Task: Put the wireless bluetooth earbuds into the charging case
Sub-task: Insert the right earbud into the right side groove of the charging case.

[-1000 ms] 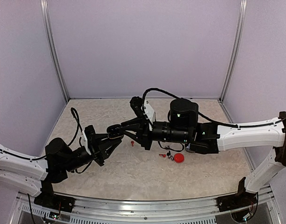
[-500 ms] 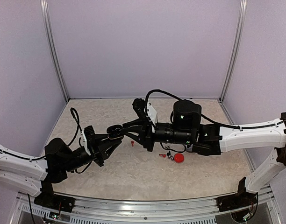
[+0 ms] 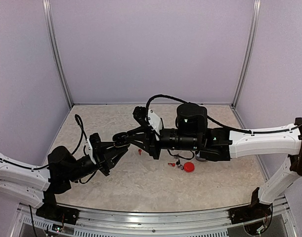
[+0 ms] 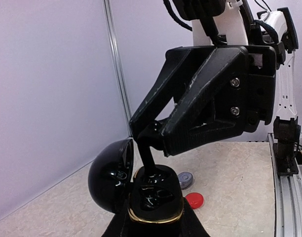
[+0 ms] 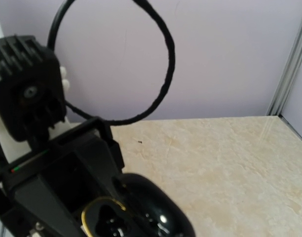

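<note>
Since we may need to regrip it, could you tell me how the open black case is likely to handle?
The black charging case shows bright reflections, so its shell is probably smooth and could slip in the left tool. Its lid stands open, so a push there may well swing it shut. It looks rigid, not floppy.

Glossy black plastic case (image 4: 156,202) with a shiny gold rim. Entering it, a smooth black earbud (image 4: 147,160). Above it, the right gripper (image 4: 150,139): matt, grainy black plastic, metal screws. Table (image 4: 230,168) beneath: smooth, marbled.
</note>
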You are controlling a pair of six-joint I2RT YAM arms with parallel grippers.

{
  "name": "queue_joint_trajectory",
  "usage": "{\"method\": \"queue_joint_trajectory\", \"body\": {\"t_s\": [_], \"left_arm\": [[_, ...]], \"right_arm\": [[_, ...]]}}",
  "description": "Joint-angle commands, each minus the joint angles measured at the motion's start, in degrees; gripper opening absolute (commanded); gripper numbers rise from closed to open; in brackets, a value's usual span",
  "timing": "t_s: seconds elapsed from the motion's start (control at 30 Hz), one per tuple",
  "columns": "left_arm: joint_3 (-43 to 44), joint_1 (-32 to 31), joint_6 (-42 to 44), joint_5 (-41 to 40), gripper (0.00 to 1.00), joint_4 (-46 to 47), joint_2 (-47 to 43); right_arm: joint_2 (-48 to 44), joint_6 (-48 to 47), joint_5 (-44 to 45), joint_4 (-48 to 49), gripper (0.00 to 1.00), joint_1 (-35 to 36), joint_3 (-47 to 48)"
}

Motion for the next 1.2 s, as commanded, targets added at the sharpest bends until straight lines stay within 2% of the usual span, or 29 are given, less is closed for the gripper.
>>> {"method": "queue_joint_trajectory", "body": {"t_s": [0.0,0.27,0.6,0.87,1.17], "left_arm": [[0.5,-0.6,1.5,5.2,0.05,5.2,-1.8],[0.9,-0.7,2.0,8.3,0.05,3.9,-2.2],[1.2,-0.7,2.8,9.5,0.04,2.9,-3.0],[0.7,-0.7,3.5,8.8,0.04,3.3,-3.8],[-0.3,-0.6,3.8,4.5,0.03,5.2,-4.5]], "right_arm": [[2.1,-1.9,1.6,-8.1,0.07,-0.7,1.1],[2.0,0.3,-6.0,-10.5,0.07,-3.0,2.5],[3.0,0.5,-9.6,-14.4,0.06,-3.7,4.0],[1.3,-0.9,-8.3,-14.8,0.05,-4.0,2.1],[-3.2,-1.1,-5.5,-7.2,0.05,-4.0,-3.9]]}}
